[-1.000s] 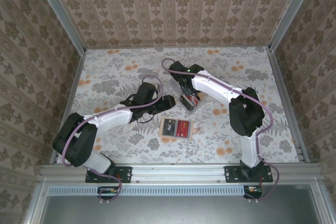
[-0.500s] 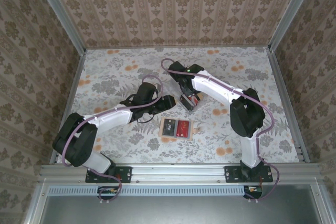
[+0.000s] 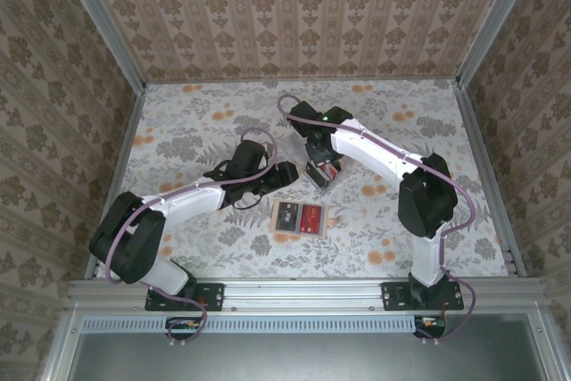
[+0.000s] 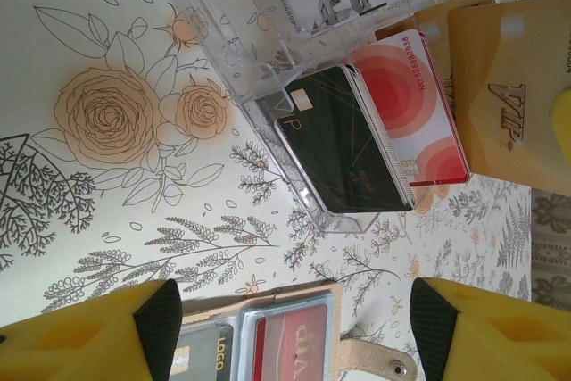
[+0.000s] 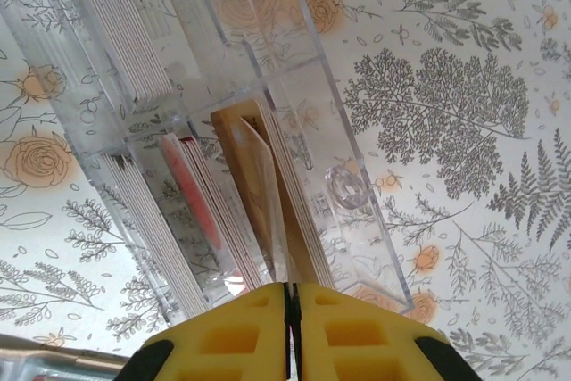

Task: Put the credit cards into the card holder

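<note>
open worktop [image 3: 196, 122] along the back and sides, centre pretty cramped, clear tray [image 4: 232, 42] just behind the card holder [image 4: 370, 356]

The right pincer [image 5: 291, 296] has closed; its pads now meet on the edge of a tan card [image 5: 252, 162] standing in the tray [image 5: 343, 189]. The right elbow [image 3: 430, 195] has swung slightly toward the right edge of the surface [image 3: 178, 122].

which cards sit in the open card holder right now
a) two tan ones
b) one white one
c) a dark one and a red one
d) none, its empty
c: the card holder lies open with a dark card and a red card side by side in its slots.
</note>
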{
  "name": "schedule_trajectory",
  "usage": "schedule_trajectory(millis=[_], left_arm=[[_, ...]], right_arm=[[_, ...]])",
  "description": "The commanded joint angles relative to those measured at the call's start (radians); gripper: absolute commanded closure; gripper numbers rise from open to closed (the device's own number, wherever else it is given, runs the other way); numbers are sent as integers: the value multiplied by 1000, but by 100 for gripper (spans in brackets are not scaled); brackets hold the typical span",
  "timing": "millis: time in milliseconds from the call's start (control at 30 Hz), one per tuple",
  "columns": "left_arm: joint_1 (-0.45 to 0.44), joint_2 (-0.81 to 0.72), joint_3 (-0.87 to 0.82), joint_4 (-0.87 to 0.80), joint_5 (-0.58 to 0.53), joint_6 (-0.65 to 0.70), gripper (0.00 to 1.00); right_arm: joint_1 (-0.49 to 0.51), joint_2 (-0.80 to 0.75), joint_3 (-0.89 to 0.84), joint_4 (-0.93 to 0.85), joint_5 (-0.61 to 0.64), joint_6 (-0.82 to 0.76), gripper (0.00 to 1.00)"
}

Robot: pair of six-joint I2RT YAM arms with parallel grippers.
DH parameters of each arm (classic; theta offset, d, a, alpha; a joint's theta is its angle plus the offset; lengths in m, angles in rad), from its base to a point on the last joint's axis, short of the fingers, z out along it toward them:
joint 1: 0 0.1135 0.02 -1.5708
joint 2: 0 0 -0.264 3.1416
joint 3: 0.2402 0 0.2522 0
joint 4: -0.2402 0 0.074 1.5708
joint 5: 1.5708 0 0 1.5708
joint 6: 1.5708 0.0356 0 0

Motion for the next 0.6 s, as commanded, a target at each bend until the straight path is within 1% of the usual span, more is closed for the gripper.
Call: schedule_trajectory(millis=[0, 100, 233, 567], left_arm=[[6, -11, -4, 24, 8, -12, 29], [7, -20, -8, 17, 3, -12, 29], [6, -25, -12, 14, 1, -12, 29], [4, -69, -37, 1, -16, -19, 29]], right_arm=[[3, -57, 29, -83, 3, 108, 90], [19, -70, 35, -110, 34, 158, 89], [47, -80, 22, -107, 45, 189, 90], [128, -109, 6, -150, 163, 320, 91]])
